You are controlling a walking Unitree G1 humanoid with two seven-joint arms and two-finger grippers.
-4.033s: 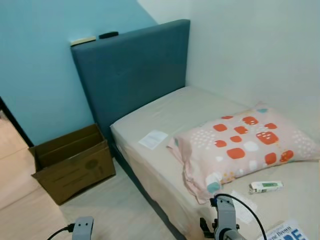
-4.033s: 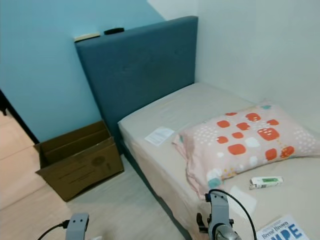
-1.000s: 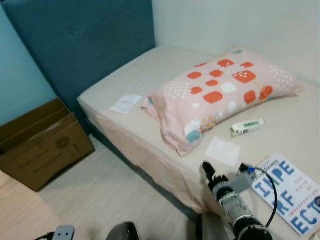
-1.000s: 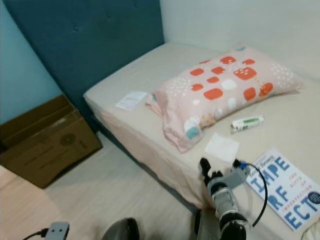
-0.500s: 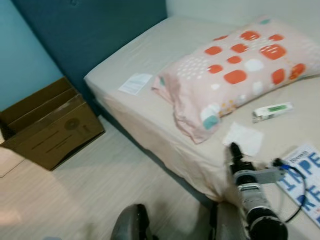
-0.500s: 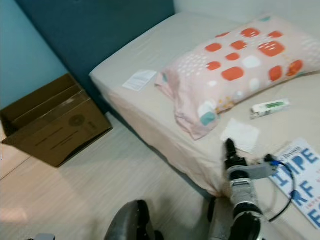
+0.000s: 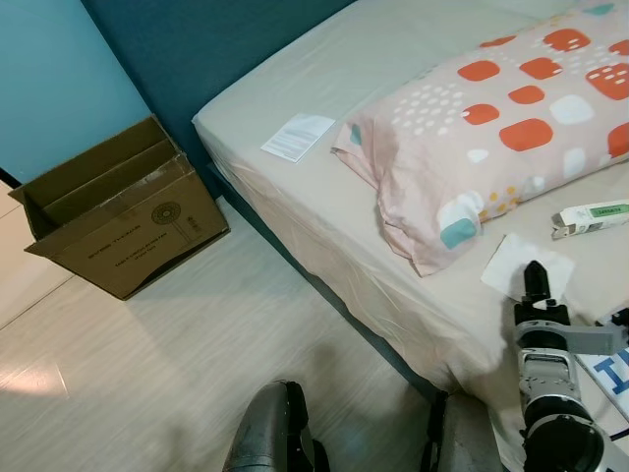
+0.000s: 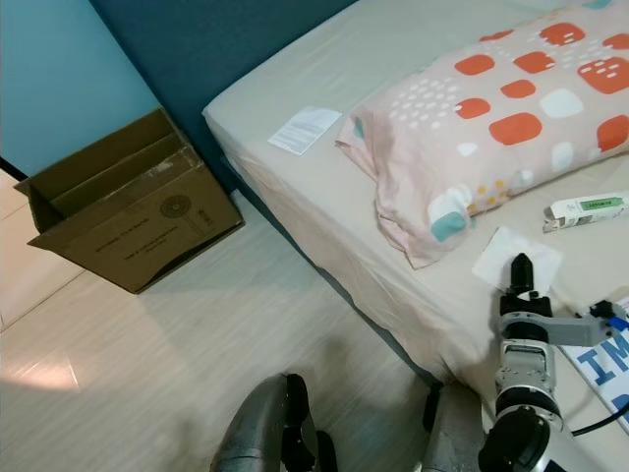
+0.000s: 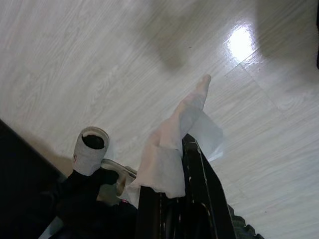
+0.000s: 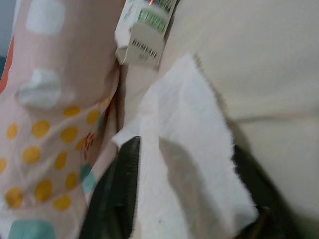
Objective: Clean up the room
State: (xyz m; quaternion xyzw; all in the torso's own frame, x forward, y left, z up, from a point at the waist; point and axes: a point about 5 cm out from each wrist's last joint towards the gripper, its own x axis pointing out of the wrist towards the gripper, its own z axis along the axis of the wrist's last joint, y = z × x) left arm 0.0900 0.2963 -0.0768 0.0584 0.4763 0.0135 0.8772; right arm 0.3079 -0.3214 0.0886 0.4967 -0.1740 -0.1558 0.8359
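A white tissue (image 7: 524,262) lies flat on the beige bed (image 7: 393,256), just below the patterned pillow (image 7: 511,118). My right gripper (image 7: 536,277) reaches over its near edge. In the right wrist view the right gripper (image 10: 187,186) is open, one black finger (image 10: 122,184) on each side of the tissue (image 10: 194,144). My left gripper (image 9: 172,169) hangs over the wood floor, shut on another crumpled white tissue (image 9: 169,144). A white paper slip (image 7: 298,136) lies near the bed's head end.
A small green and white box (image 7: 590,216) lies beside the pillow, and a blue-lettered book (image 7: 614,374) sits at my right. An open cardboard box (image 7: 118,221) stands on the floor by the dark blue headboard (image 7: 197,49). My own legs (image 7: 280,433) show below.
The camera has tilted down and shifted. My right arm has stretched forward over the bed until its fingers straddle the tissue.
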